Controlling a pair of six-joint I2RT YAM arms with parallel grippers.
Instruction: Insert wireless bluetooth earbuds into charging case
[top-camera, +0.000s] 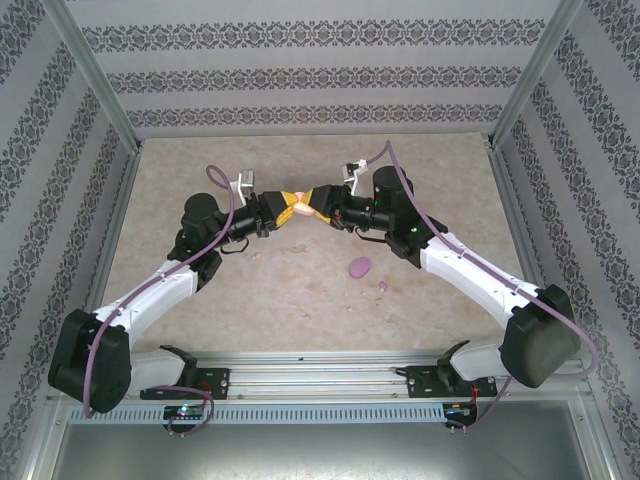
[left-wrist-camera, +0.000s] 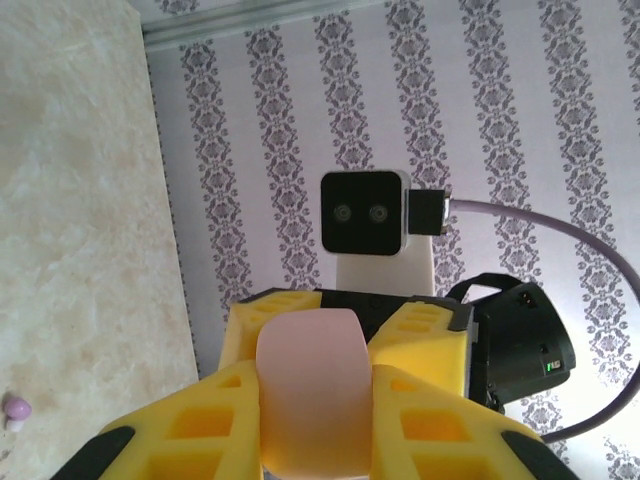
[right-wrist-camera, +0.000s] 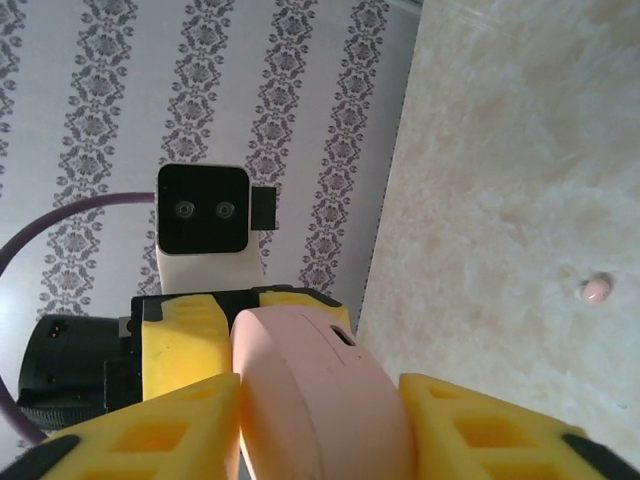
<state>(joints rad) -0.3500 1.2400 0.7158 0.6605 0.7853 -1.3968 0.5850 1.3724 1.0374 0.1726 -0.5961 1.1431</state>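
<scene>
A pale pink oval charging case (top-camera: 300, 207) hangs above the middle of the table between both arms. My left gripper (top-camera: 286, 212) is shut on one end of the pink case (left-wrist-camera: 310, 390), yellow fingers (left-wrist-camera: 200, 420) pressed to its sides. My right gripper (top-camera: 318, 208) faces it from the other end and is closing on the same case (right-wrist-camera: 320, 390), whose seam and small port show. A pink earbud (right-wrist-camera: 597, 289) lies on the table, also seen as a small pink earbud (top-camera: 258, 256). A purple earbud (top-camera: 382, 288) lies near the purple case (top-camera: 359, 267).
The marble-patterned table (top-camera: 200, 320) is boxed in by patterned walls (top-camera: 320, 80) and metal posts. The purple earbud (left-wrist-camera: 17, 407) lies low at the left of the left wrist view. Both arm bases sit on the front rail (top-camera: 320, 372).
</scene>
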